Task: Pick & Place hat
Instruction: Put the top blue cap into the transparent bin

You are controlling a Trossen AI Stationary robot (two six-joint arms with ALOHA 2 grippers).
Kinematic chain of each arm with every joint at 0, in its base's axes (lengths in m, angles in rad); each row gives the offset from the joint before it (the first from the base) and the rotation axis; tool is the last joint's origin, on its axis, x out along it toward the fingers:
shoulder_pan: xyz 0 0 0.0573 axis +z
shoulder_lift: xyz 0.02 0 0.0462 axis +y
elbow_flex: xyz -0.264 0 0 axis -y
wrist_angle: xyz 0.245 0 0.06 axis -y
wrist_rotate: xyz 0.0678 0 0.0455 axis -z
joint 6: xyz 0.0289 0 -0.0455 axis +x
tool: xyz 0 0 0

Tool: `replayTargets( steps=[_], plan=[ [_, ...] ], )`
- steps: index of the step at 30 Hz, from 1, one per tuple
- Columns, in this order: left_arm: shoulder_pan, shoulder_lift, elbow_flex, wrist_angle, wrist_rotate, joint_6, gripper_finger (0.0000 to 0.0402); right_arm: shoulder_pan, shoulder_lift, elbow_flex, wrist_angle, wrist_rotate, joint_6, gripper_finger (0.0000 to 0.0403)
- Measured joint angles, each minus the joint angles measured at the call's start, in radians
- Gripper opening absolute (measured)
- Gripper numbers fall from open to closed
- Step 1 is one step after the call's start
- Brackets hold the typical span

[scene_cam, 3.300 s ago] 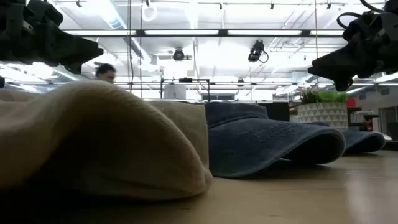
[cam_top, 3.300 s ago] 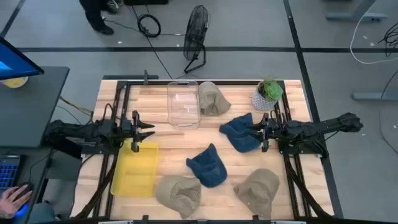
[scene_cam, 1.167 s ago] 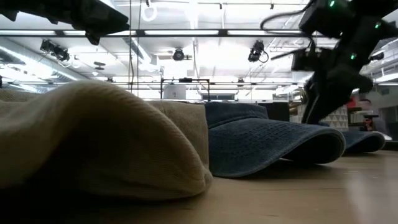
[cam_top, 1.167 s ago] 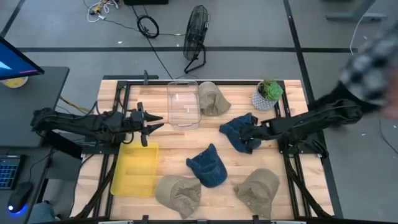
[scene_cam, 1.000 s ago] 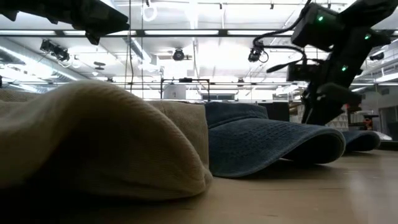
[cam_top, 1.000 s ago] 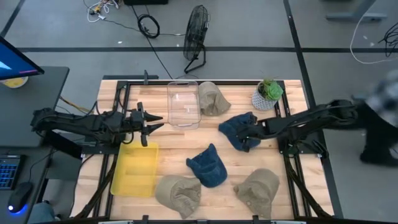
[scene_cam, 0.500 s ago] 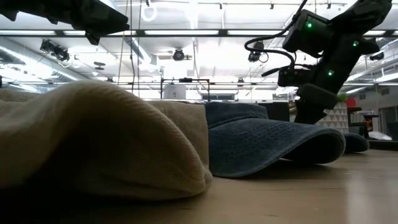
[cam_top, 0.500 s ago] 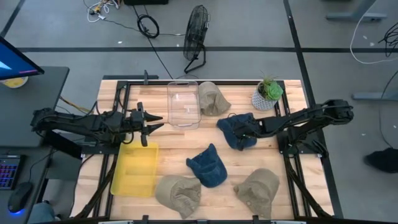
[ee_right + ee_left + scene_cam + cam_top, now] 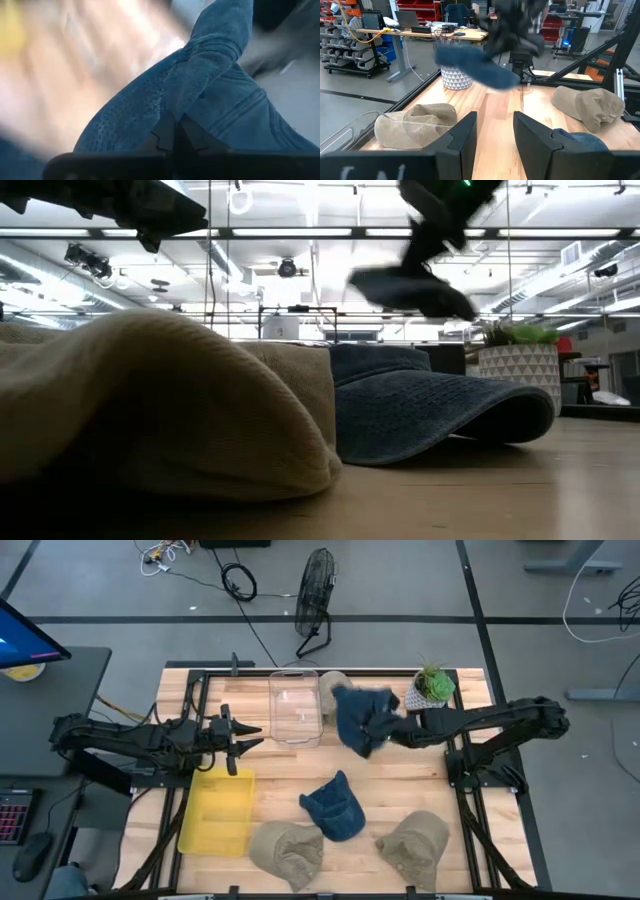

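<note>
A blue hat (image 9: 355, 718) hangs in the air over the table's far middle, just right of the clear bin (image 9: 295, 705), and my right gripper (image 9: 388, 730) is shut on it. The left wrist view shows it (image 9: 475, 64) floating above the wood. It partly hides a tan hat (image 9: 330, 682) lying behind it. A second blue hat (image 9: 335, 805) lies on its brim at mid-table. My left gripper (image 9: 250, 737) hovers open above the yellow tray's (image 9: 215, 810) far end, touching nothing. My right gripper pinches a raised fold of the hat's denim (image 9: 176, 102) between its two shut fingers (image 9: 162, 131), at the hat's right-hand side. It comes at the hat from the table's right. The hat droops from the fingers toward the left, slack and clear of the table.
A potted plant (image 9: 432, 688) stands at the far right, close behind my right arm. Two tan hats (image 9: 287, 850) (image 9: 413, 845) lie along the near edge. A fan (image 9: 315, 590) stands on the floor beyond the table's far edge.
My right gripper has taken hold of the blue hat and risen with it, going toward the far left, toward the clear bin. The hat, which lay flat on the table to the right of centre, is now lifted clear and hangs crumpled.
</note>
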Motion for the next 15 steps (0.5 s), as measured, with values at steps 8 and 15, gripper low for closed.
replayTargets(
  steps=[8,15],
  plan=[
    [0.000,0.000,0.000,0.000,0.000,0.000,0.0131,-0.107,0.055,0.016,0.543,-0.087,-0.290,0.0005],
    [-0.001,0.000,0.000,0.000,0.001,0.013,0.0131,-0.189,0.267,0.016,0.842,-0.356,-0.303,0.0005]
  ],
)
